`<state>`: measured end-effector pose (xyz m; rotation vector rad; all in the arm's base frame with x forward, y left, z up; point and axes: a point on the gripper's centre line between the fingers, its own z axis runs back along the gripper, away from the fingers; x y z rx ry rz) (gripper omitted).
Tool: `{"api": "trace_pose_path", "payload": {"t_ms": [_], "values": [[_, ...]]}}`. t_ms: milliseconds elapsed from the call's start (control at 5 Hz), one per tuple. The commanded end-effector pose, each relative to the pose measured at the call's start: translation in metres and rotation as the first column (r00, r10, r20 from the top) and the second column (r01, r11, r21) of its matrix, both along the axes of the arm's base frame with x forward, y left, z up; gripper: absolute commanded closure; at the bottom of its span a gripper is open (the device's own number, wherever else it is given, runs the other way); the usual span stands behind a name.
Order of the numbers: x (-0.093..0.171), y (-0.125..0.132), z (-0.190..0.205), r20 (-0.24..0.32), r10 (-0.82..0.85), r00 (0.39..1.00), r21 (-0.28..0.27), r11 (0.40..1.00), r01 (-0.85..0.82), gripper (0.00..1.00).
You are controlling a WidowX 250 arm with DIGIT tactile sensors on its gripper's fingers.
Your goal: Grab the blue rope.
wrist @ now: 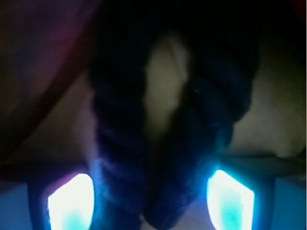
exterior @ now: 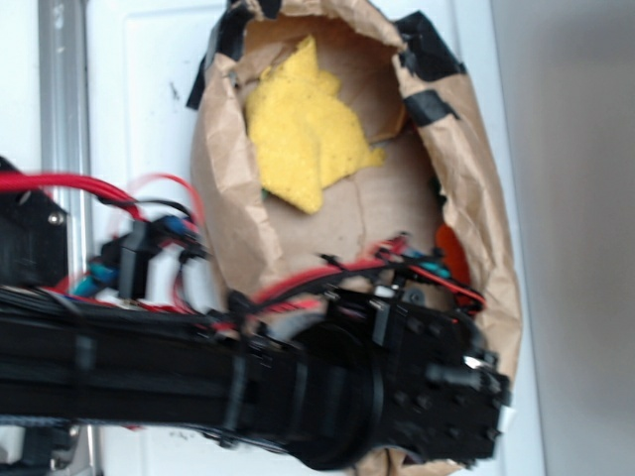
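Wrist view has the rope dead centre: both dark twisted strands of its loop run down between the two glowing fingertips, long axis pointing straight away from the camera, across the line the jaws would close on. The jaws stand wide, one either side, not pinching by the look of it. Outside, the arm reaches in from the left, gripper down inside the paper bag, hiding the rope; yellow cloth lies well beyond.
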<state>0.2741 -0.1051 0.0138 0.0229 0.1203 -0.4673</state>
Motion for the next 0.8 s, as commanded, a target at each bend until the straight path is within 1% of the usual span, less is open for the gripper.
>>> {"api": "trace_pose_path", "payload": {"t_ms": [0, 200, 400, 600], "values": [[0.0017, 0.0447, 0.0222, 0.009, 0.246, 0.969, 0.006, 0.969, -0.246, 0.00], [0.0033, 0.0539, 0.0320, 0.045, 0.266, 0.963, 0.014, 0.964, -0.267, 0.10], [0.0004, 0.0538, 0.0308, 0.055, 0.276, 0.959, 0.013, 0.961, -0.278, 1.00], [-0.0028, 0.0466, 0.0243, 0.050, 0.253, 0.966, 0.021, 0.967, -0.255, 1.00]]}}
